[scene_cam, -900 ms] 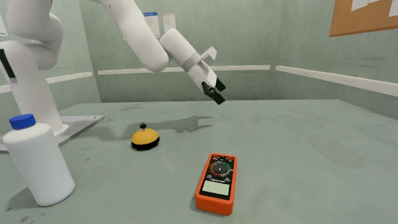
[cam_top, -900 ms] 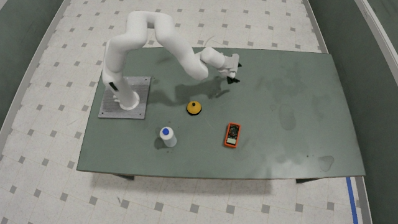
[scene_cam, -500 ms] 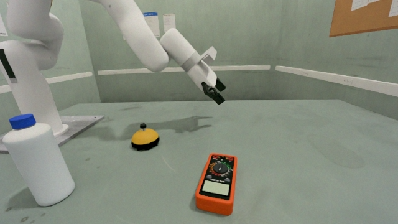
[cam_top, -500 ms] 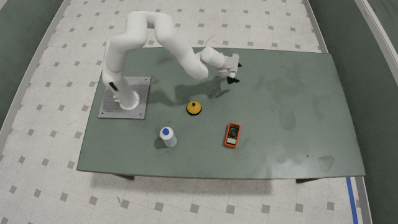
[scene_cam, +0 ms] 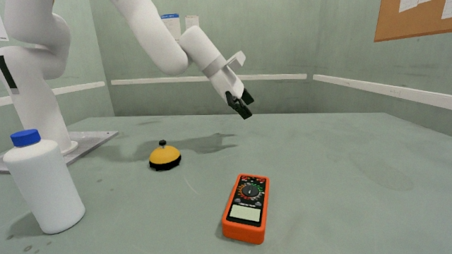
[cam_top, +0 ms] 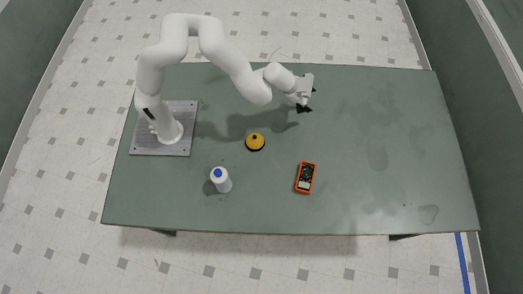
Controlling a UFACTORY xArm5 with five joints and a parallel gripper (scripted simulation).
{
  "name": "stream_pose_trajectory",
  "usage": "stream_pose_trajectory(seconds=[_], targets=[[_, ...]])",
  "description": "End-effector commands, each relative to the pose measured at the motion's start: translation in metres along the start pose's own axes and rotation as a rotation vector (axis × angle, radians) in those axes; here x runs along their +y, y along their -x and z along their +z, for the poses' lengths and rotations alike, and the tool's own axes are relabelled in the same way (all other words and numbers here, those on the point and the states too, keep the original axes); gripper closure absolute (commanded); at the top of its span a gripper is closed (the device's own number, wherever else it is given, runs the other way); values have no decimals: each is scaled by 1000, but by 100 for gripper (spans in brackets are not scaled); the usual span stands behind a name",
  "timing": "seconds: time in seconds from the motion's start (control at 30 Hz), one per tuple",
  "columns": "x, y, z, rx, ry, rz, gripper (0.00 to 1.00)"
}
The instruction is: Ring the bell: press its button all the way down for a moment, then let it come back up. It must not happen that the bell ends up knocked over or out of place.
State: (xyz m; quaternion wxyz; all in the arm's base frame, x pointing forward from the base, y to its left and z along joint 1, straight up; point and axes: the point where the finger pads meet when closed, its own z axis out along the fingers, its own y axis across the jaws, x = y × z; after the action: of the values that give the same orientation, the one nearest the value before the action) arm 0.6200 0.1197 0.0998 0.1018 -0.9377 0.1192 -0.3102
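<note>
Hovering above the table, far from the bell.
The black-fingered white gripper [scene_cam: 243, 102], jaws released and empty, hangs right of and beyond the yellow dome bell [scene_cam: 164, 156]; its black button [scene_cam: 162, 142] lies lower-left.

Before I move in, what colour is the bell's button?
Black, a small knob atop the yellow dome of the bell; clearest in the exterior view.

Premises present as a laboratory or test room. A white robot arm [scene_cam: 155, 39] is bolted to a metal base plate [cam_top: 140, 149] on a plain green work table [cam_top: 368, 184]. The floor [cam_top: 286, 265] is pale tile with small grey insets. Green walls [scene_cam: 318, 42] carry a white rail [scene_cam: 381, 89]; a cork notice board [scene_cam: 413, 21] hangs at far right.
</note>
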Motion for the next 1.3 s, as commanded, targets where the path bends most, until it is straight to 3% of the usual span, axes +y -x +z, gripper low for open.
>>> stream_pose_trajectory(seconds=[0.0,0.03,0.13,0.2,0.23,0.6,0.7,0.77,0.8,1.27], targets=[[25,2,-20,-65,52,-6,0],[38,5,-30,-101,78,-8,0],[53,10,-41,-140,105,-10,0],[53,10,-41,-140,105,-10,0],[67,16,-54,-183,131,-11,0],[114,43,-102,-332,208,-10,0],[125,53,-116,-375,225,-8,0],[125,53,-116,-375,225,-8,0],[136,62,-130,-416,240,-6,0],[174,110,-192,-594,288,9,0]])
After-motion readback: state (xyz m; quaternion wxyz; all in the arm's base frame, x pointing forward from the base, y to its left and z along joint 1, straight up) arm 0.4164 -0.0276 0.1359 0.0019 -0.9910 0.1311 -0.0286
